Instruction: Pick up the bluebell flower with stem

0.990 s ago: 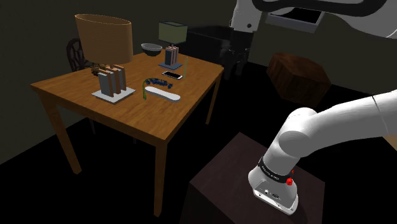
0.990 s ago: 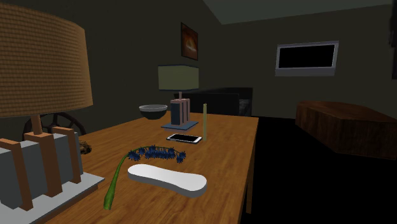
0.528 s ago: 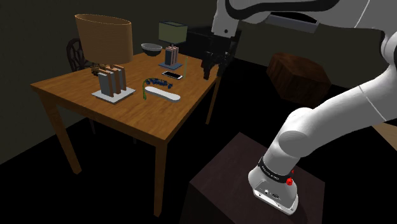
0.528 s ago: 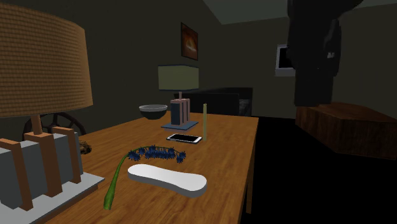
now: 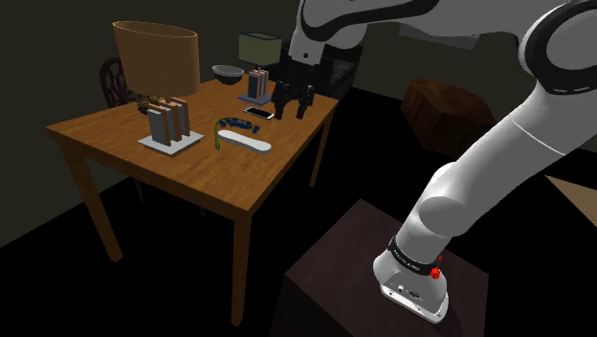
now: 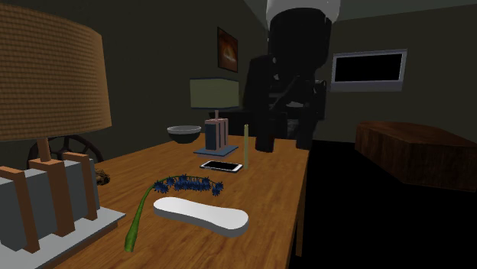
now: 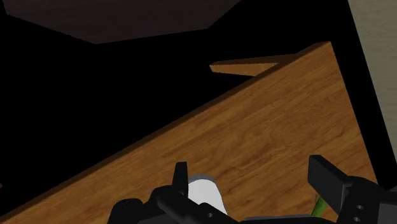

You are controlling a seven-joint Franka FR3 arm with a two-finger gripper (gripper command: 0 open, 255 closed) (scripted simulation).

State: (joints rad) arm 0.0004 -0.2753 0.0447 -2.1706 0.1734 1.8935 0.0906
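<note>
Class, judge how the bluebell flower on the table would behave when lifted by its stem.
The flower is probably floppy: its thin green stem already curves. Likely light, being so slender. Its small blue blooms may crush easily.

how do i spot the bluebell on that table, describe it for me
On the wooden table, find the white oblong slab. The flower lies flat between it and the phone, its stem curving past the slab's end. It alone has a green stem and a row of small blue blossoms.
</note>
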